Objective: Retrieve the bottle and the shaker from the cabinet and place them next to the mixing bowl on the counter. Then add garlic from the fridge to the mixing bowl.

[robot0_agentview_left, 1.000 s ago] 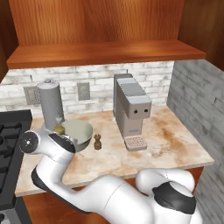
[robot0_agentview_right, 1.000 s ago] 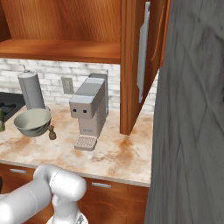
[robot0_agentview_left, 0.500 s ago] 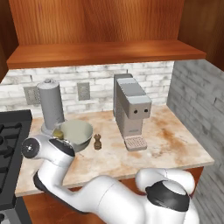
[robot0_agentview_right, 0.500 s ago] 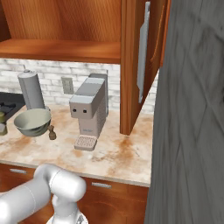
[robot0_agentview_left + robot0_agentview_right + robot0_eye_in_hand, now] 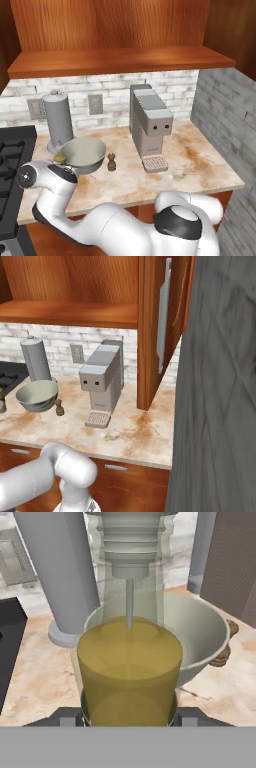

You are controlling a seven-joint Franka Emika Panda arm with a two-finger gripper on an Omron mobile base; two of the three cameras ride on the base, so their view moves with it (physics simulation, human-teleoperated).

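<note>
Counter (image 5: 200, 165) bears mixing bowl (image 5: 84, 152) — hand view adds end effector-held bottle (image 5: 129, 662).

I count one bottle (image 5: 129, 662), one mixing bowl (image 5: 84, 153), one shaker (image 5: 111, 162), one coffee machine (image 5: 149, 126), one paper towel roll (image 5: 58, 120).

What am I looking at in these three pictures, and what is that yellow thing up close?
It is a rendered kitchen with a white robot arm. Two pictures come from cameras on its base, one from either side; the third looks along its hand. On the counter stand a bowl, a small brown shaker, a grey cylinder and a coffee machine. The yellow thing is a bottle of yellowish liquid, held between the gripper's jaws, right beside the bowl.
</note>
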